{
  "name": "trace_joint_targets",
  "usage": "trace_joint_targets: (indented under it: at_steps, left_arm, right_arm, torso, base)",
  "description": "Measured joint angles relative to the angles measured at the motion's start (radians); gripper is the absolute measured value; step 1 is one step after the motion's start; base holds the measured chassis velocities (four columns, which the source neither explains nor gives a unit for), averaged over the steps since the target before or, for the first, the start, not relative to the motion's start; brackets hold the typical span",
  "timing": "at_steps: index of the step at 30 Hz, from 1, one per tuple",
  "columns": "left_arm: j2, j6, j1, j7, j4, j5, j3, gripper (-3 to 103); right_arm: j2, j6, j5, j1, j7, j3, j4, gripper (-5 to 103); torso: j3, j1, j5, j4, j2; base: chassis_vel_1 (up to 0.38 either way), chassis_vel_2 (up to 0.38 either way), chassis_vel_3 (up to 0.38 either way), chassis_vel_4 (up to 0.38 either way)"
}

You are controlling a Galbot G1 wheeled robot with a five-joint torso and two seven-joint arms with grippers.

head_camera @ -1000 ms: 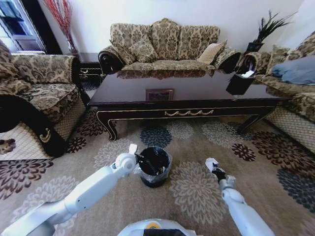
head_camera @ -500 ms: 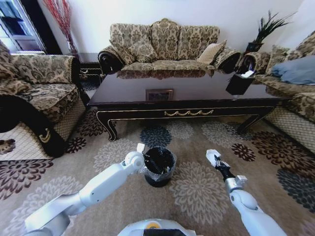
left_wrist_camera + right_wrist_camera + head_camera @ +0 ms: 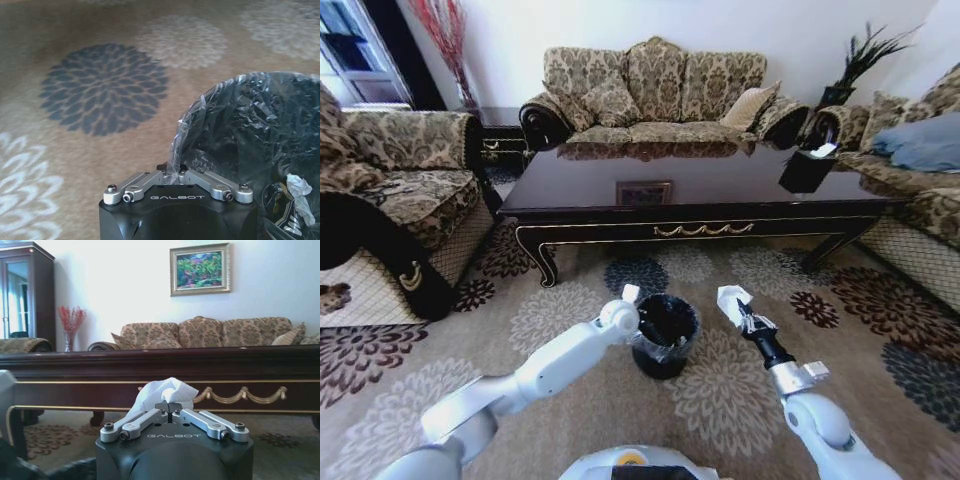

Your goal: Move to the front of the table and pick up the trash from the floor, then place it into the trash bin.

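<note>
Nearest the robot, two arms reach forward over the patterned carpet [image 3: 720, 400]. One small black trash bin [image 3: 665, 335] stands on the floor between them, its clear liner [image 3: 192, 125] bunched around the rim. Left of the bin, the left tool [image 3: 170, 170] is pinched shut on a fold of that liner at the bin's near-left rim. Inside the bin lies one scrap of crumpled white paper [image 3: 299, 192] against the dark lining. Just right of the bin, the right tool [image 3: 738, 312] is raised above the carpet, its fingers closed tight on one piece of trash, a crumpled white tissue [image 3: 162, 392], which stands up out of the grip. Farther off, one long dark surface [image 3: 700, 190] with gold scroll ornament [image 3: 242, 395] along its front runs across the room. One black box with white tissue [image 3: 807, 168] sits on its right end. Beyond it, one patterned sofa [image 3: 655, 95] stands against the far wall.
</note>
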Motion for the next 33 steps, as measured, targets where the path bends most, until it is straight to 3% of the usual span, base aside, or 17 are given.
trace_joint_targets:
  at_steps: [16,19,27,29,33]
  left_arm:
    - [-0.057,0.001,-0.058,-0.05,-0.037,-0.054,0.093,3]
    - [-0.053,0.0,-0.059,-0.052,-0.045,-0.058,0.093,3]
    - [-0.027,0.001,-0.058,-0.06,-0.063,-0.065,0.088,3]
    - [-0.026,0.001,-0.058,-0.06,-0.065,-0.066,0.086,3]
    - [-0.017,0.0,-0.058,-0.062,-0.069,-0.071,0.083,3]
  right_arm:
    - [0.034,-0.015,-0.055,-0.065,0.015,-0.05,0.057,-3]
    - [0.035,-0.017,-0.06,-0.066,0.015,-0.052,0.051,1]
    - [0.031,-0.012,-0.063,-0.073,0.012,-0.057,0.041,38]
    - [0.031,-0.011,-0.065,-0.075,0.011,-0.057,0.04,38]
    - [0.034,0.006,-0.083,-0.08,-0.002,-0.057,0.03,61]
  torso:
    - [0.0,0.0,0.0003,0.0003,0.0]
    - [0.0,0.0,0.0003,0.0003,0.0]
    - [0.0,0.0,0.0002,0.0006,0.0]
    - [0.0,0.0,0.0002,0.0004,0.0]
    - [0.0,0.0,0.0002,0.0003,0.0]
  base:
    - [0.0,0.0,0.0,0.0]
    - [0.0,0.0,0.0,0.0]
    - [0.0,0.0,0.0,0.0]
    - [0.0,0.0,0.0,0.0]
    - [0.0,0.0,0.0,0.0]
